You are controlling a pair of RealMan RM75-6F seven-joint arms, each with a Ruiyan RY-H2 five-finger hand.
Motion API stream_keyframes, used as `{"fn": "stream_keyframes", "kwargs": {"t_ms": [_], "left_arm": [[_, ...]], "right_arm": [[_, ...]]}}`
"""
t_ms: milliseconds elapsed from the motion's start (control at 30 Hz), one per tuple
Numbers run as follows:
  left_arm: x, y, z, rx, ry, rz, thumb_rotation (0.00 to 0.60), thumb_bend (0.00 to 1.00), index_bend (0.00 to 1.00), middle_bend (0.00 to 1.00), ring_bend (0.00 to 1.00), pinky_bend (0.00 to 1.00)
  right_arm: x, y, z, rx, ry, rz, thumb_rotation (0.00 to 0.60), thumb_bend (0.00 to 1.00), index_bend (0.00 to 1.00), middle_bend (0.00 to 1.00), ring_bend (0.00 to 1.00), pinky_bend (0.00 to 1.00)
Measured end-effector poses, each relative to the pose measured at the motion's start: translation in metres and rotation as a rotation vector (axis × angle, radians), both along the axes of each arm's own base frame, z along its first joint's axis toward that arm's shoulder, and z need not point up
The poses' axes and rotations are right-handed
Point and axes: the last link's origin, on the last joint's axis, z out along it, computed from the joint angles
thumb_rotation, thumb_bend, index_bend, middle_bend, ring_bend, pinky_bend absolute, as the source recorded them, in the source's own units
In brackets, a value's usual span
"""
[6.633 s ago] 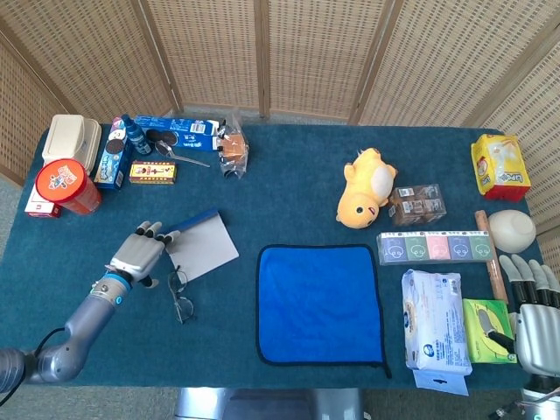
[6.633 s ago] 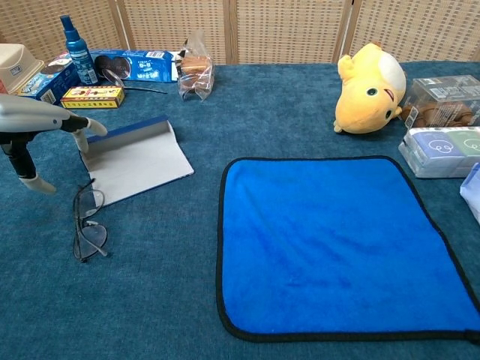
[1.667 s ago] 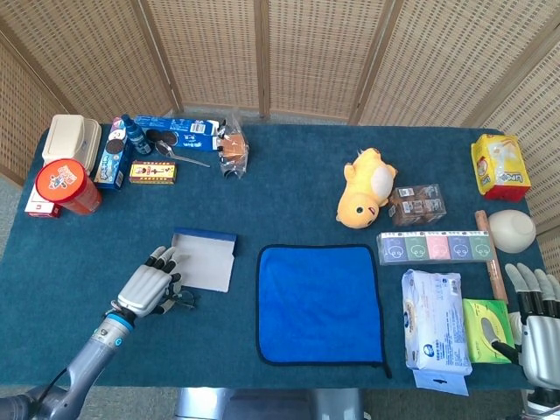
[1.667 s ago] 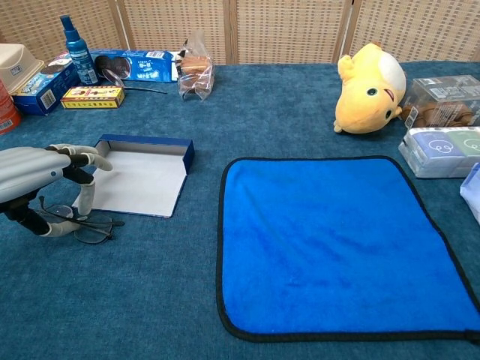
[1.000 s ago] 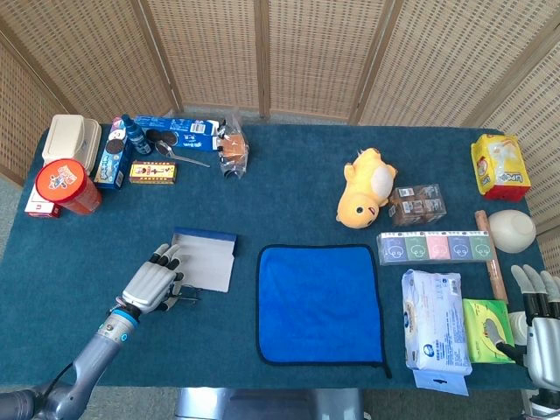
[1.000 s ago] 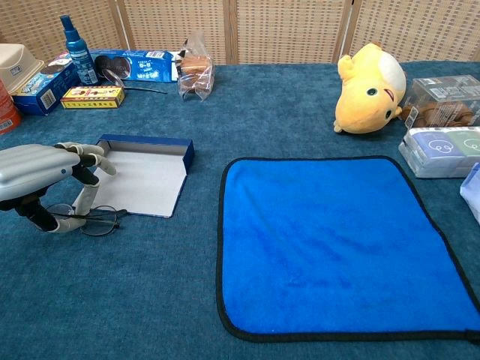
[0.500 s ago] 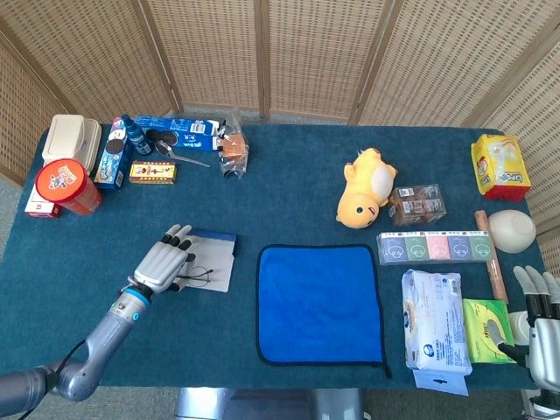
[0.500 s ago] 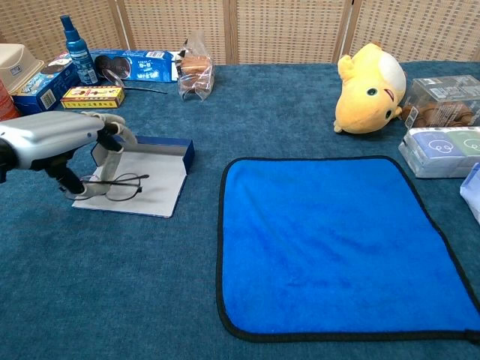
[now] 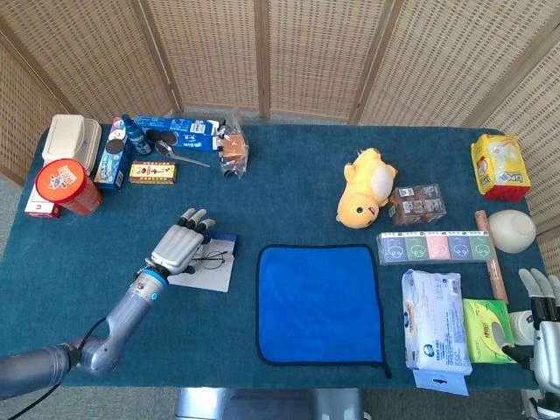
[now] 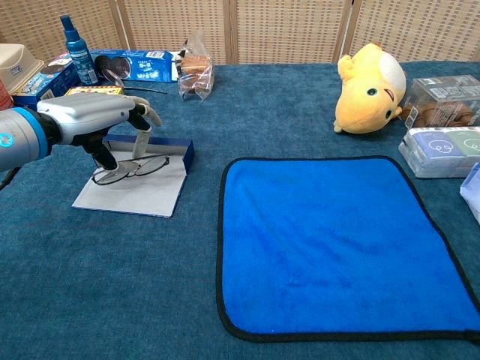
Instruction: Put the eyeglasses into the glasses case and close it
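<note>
So the left hand (image 10: 94, 120) is over the open glasses case (image 10: 142, 187), which lies flat on the blue table (image 9: 289, 201) near the left side, just left of the blue cloth (image 9: 319, 302). The eyeglasses (image 10: 139, 167) sit over the back part of the case's white inside, right by its dark blue rear wall, and the hand's got them pinched: thumb and a finger come down onto the left end of the frame while the other fingers are spread out forward. Can't really tell from either view if the glasses are resting on the case lining or held just above it. The case lid is wide open. The right hand (image 9: 544, 328) only pokes into the head view at the bottom right corner, fingers straight and apart, nothing in it, next to the green tissue box (image 9: 488, 330). Other stuff around: a yellow plush toy (image 9: 367, 185) at the back right, a red tub (image 9: 66, 185) and a blue cookie box (image 9: 179, 133) at the back left, and a white wipes pack (image 9: 435, 322) right of the cloth.
</note>
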Motion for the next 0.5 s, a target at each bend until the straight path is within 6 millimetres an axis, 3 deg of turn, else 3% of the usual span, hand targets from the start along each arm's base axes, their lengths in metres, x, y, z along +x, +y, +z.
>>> {"fn": "stream_keyframes", "kwargs": {"t_ms": [300,500], "left_arm": [[-0.0025,0.0049,-0.0078,-0.009,0.038,0.005,0.600,0.30,0.42,0.12,0.00,0.00],[-0.0051,0.0051,-0.0055,0.000,0.046,0.006,0.600,0.30,0.09,0.04,0.00,0.00]], "right_arm": [[-0.0015,0.0026,0.0026,-0.007,0.000,-0.005,0.600,0.28,0.09,0.09,0.00,0.08],[-0.0015,0.0037,0.0023,-0.007,-0.001,-0.006,0.600,0.28,0.09,0.09,0.00,0.08]]}}
